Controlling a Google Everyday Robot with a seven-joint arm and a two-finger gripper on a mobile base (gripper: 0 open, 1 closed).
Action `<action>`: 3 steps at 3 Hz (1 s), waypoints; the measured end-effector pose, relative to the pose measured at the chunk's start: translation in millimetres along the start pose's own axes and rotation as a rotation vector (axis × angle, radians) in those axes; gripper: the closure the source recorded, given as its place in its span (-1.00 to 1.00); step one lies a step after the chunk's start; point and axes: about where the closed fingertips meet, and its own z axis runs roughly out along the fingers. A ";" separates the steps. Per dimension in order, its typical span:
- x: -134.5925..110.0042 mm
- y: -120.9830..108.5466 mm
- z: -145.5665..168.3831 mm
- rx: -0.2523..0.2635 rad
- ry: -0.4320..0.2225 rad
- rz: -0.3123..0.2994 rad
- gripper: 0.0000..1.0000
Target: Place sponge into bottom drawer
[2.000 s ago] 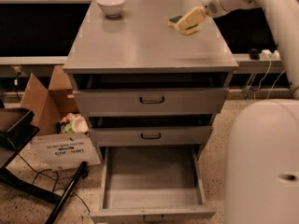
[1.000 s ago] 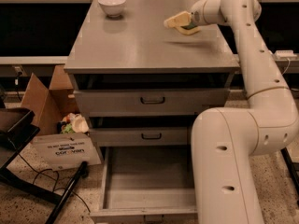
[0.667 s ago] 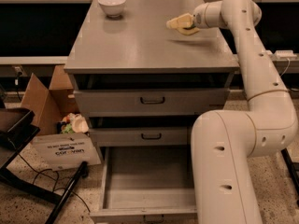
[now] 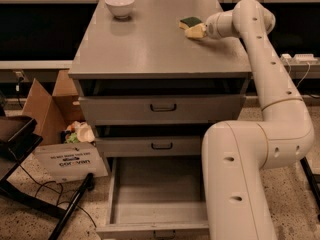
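Yellow foam with a green scrub face: the sponge [image 4: 192, 26] is at the far right of the cabinet top [image 4: 145, 49], with the gripper [image 4: 204, 30] right against it. Likely risks: a weak hold drops it on the long way down to the bottom drawer [image 4: 152, 189], which stands open at the near edge. The arm [image 4: 250, 184] also overlaps the drawer's right side, so a release there could land on the rim or the floor. The sponge meets the gripper's left tip. Can't tell whether the jaws are clamped on it or apart.
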 end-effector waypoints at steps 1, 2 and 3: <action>0.3 0.1 0.2 0.000 0.001 0.000 0.29; 0.1 1.6 0.5 -0.003 0.003 -0.004 0.75; -12.0 8.3 -22.8 -0.018 0.039 -0.083 1.00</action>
